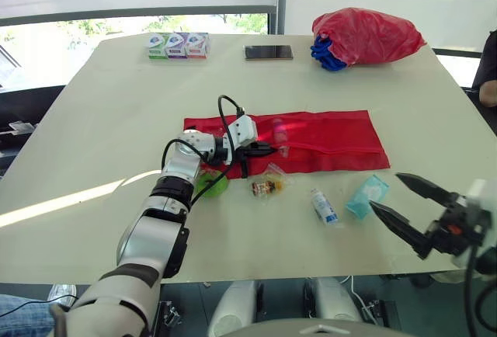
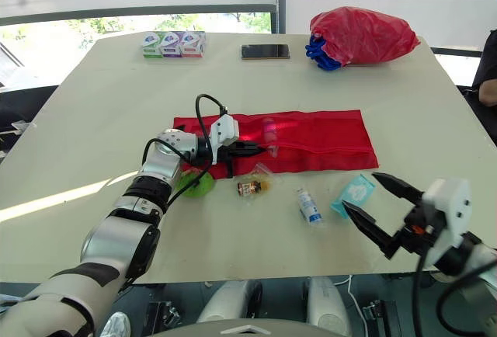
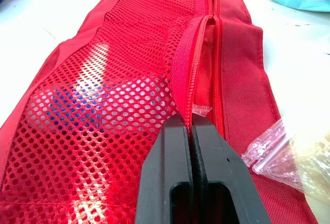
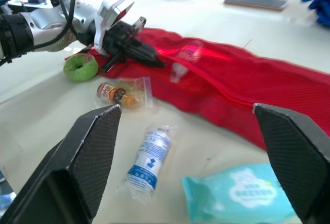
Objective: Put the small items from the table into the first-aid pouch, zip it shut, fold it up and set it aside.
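The red first-aid pouch (image 1: 326, 141) lies unfolded and flat in the middle of the table, its zip partly open. My left gripper (image 1: 268, 149) is shut on the zip's edge (image 3: 186, 79) at the pouch's left part. Something pale pink (image 1: 278, 130) shows through the mesh. Along the pouch's near side lie a green ring (image 1: 211, 184), a small brown bottle in a clear bag (image 1: 266, 187), a white and blue sachet (image 1: 324, 206) and a teal wipes pack (image 1: 367, 196). My right gripper (image 1: 386, 191) hovers open just right of the wipes pack, holding nothing.
At the table's far side are a red plastic bag (image 1: 365, 36) with blue fabric beside it, a phone (image 1: 269, 52) and three small tissue packs (image 1: 178, 45). A person's arm (image 1: 489, 81) shows at the right edge. The table's near edge (image 1: 311, 271) is close under my right gripper.
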`<state>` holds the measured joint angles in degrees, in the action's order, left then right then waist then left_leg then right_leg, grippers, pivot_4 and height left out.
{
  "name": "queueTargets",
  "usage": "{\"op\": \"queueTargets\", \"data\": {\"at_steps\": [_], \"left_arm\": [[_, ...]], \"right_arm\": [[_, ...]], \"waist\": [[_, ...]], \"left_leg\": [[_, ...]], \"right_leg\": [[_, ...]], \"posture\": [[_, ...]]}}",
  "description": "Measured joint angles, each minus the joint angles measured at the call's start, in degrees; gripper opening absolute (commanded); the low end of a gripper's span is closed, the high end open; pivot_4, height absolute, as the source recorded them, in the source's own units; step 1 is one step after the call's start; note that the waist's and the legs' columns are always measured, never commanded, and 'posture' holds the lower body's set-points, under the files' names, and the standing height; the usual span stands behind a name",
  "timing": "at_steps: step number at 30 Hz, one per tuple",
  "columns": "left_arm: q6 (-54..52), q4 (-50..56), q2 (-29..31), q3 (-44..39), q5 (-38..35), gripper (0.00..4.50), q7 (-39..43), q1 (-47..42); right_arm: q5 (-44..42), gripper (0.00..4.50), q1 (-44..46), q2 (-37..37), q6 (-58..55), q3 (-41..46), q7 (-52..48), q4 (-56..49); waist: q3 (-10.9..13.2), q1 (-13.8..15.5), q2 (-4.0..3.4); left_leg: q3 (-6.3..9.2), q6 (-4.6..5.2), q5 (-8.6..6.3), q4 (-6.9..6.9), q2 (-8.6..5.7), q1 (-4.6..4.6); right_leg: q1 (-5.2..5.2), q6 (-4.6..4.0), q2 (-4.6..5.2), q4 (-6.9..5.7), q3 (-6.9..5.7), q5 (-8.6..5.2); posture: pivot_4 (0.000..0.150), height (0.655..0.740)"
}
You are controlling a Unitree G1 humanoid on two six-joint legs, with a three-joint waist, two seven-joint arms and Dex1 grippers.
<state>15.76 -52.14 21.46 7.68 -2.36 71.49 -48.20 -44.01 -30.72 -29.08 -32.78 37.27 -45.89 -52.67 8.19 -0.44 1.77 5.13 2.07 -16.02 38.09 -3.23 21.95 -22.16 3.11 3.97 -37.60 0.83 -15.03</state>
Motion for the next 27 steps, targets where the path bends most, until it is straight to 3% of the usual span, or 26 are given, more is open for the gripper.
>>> {"op": "queueTargets", "data": {"at_steps": [4,10,18,27], "left_arm": [[0.4,-0.4,0.0,0.0,0.1,0.00,0.1,-0.1],[1.0,-1.3,0.0,0.1,0.3,0.00,1.0,-1.1],[1.0,-1.6,0.0,0.1,0.5,0.00,1.5,-1.2],[1.1,-1.6,0.1,0.1,0.6,0.00,2.0,-1.2]], "right_arm": [[-1.8,4.49,-9.8,-1.4,4.1,7.2,-6.5,-0.8],[-3.2,4.49,-15.5,-3.6,9.8,13.2,-13.1,-0.3],[-3.5,4.49,-12.4,-10.4,11.1,14.1,-13.9,1.0],[-1.8,4.49,-7.7,-13.9,11.0,7.6,-12.7,0.5]], "waist": [[0.0,0.0,0.00],[0.0,0.0,0.01],[0.1,0.1,0.02],[0.1,0.2,0.04]], "left_leg": [[-0.03,0.04,-0.02,0.01,0.00,-0.06],[-0.02,0.05,-0.04,0.00,0.03,-0.10],[0.00,0.06,-0.05,0.00,0.04,-0.09],[0.00,0.06,-0.05,0.02,0.04,-0.08]], "right_leg": [[0.08,0.02,0.01,0.02,0.01,-0.01],[0.14,0.03,0.02,0.06,-0.01,-0.01],[0.16,0.03,0.02,0.10,-0.05,-0.01],[0.17,0.02,0.03,0.11,-0.05,-0.01]], "posture": [[0.150,0.7400],[0.150,0.7400],[0.150,0.7400],[0.150,0.7400]]}}
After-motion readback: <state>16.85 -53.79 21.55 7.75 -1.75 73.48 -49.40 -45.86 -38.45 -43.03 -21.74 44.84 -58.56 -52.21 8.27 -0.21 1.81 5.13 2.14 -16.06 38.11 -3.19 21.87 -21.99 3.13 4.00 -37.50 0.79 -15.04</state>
